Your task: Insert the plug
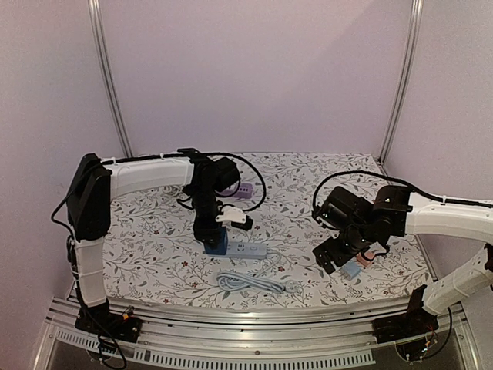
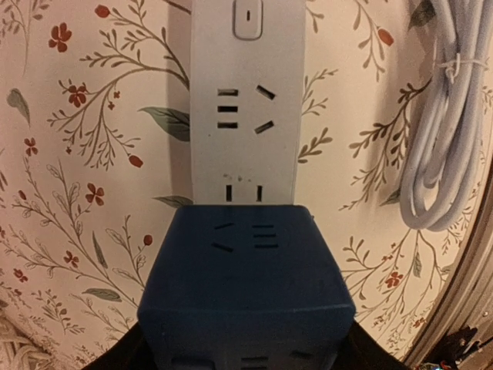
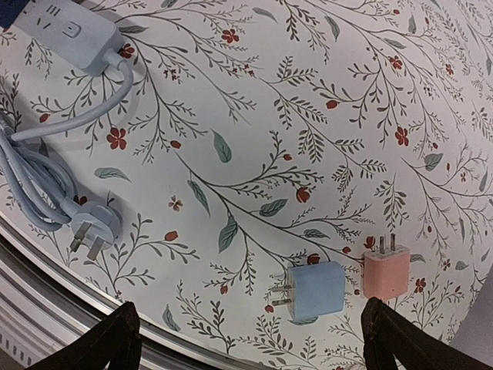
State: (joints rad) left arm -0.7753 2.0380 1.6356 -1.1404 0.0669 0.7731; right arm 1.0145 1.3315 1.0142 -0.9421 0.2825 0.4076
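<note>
Blue cube plug covers end of white power strip, marks unreadable.

Floral tablecloth, small lilac block toward its far side, two metal uprights, pale lilac walls

A lab-style robot test booth, shown by plain lilac walls, aluminium posts and a floral-clothed table.
</note>
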